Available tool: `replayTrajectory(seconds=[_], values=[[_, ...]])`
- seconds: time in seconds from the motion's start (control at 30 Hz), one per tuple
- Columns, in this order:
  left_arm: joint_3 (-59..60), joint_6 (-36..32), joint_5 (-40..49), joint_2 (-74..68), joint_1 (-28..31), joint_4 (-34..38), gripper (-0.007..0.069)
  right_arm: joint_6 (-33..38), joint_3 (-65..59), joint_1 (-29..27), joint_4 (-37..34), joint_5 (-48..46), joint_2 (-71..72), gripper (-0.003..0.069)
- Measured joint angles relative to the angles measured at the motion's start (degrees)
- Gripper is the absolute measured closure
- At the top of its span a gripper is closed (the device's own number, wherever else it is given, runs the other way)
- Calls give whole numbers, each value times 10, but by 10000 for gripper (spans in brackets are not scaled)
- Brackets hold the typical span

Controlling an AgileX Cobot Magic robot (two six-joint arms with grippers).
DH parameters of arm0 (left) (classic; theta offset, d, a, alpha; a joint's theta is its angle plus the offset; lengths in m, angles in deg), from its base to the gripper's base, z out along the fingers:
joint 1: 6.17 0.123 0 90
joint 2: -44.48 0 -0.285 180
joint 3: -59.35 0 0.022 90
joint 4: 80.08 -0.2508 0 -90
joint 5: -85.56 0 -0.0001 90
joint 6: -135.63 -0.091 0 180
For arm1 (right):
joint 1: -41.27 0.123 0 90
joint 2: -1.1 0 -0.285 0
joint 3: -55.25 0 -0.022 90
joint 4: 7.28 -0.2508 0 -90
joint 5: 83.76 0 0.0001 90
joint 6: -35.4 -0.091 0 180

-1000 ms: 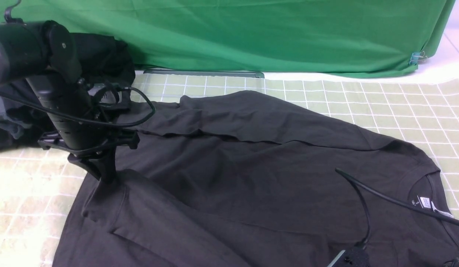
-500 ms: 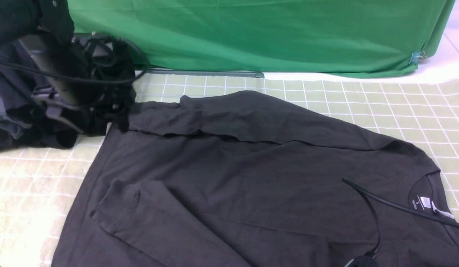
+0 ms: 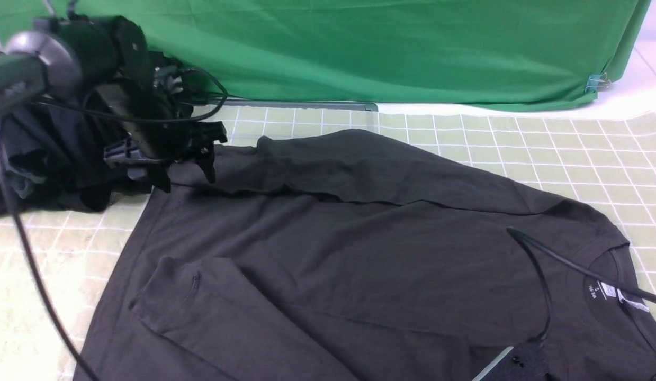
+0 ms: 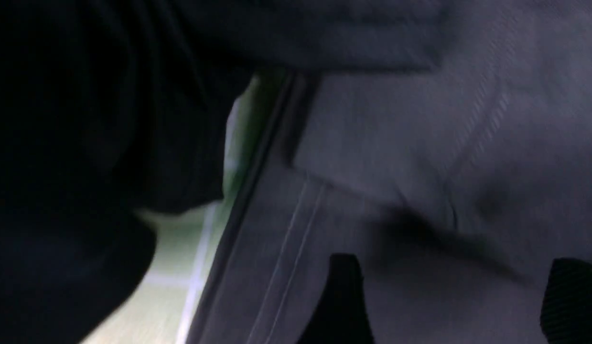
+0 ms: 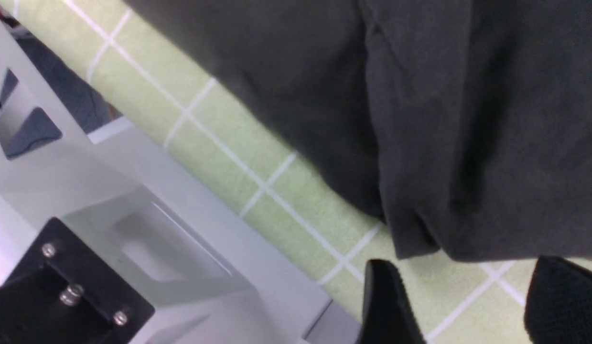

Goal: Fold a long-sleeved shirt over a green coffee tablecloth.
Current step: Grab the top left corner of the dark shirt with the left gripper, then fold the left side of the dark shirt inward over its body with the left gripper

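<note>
The charcoal long-sleeved shirt (image 3: pixel 359 254) lies spread on the pale green grid tablecloth (image 3: pixel 545 153), its neck and white label (image 3: pixel 607 290) at the right. Both sleeves lie folded over the body. My left gripper (image 3: pixel 185 173) hangs open just above the shirt's far left corner; the left wrist view shows its fingers (image 4: pixel 343 296) wide apart over the stitched hem (image 4: pixel 296 229). In the right wrist view my right gripper (image 5: pixel 472 306) is open over bare tablecloth (image 5: pixel 276 191), beside the shirt's near edge (image 5: pixel 420 143). Nothing is between either pair of fingers.
A heap of other dark garments (image 3: pixel 26 159) sits at the far left behind my left arm. A plain bright green cloth (image 3: pixel 359 47) hangs along the back. My right arm's cable (image 3: pixel 560 264) crosses the shirt's chest. The grey metal frame (image 5: pixel 133 200) runs below the table's near edge.
My left gripper let go of the near sleeve's cuff and moved back to the shirt's far left corner. The sleeve now lies flat on the body. The right arm's cable shifted slightly.
</note>
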Motion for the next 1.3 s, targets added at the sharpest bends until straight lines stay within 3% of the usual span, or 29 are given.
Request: replayTrajectory(seconds=[0.27, 0.33, 0.5, 0.6, 0.83, 0.97, 1.3], values=[[-43, 25, 3, -47, 0, -4, 151, -1, 0, 0, 0, 1, 8, 280], [-45, 25, -5, -49, 0, -5, 209, -1, 0, 0, 0, 3, 8, 280], [-58, -8, 7, -46, 0, -3, 542, -1, 0, 0, 0, 5, 8, 280], [-68, -23, 36, -30, 0, -1, 605, -1, 0, 0, 0, 5, 8, 280], [-72, -53, 137, 31, -3, 5, 610, -2, 2, 0, 0, 4, 8, 280], [-50, -62, 144, 71, -14, -3, 610, -3, 23, 0, 22, 4, 8, 280], [107, -53, 146, 179, -49, -19, 610, -63, 111, 0, 172, -29, 8, 280]])
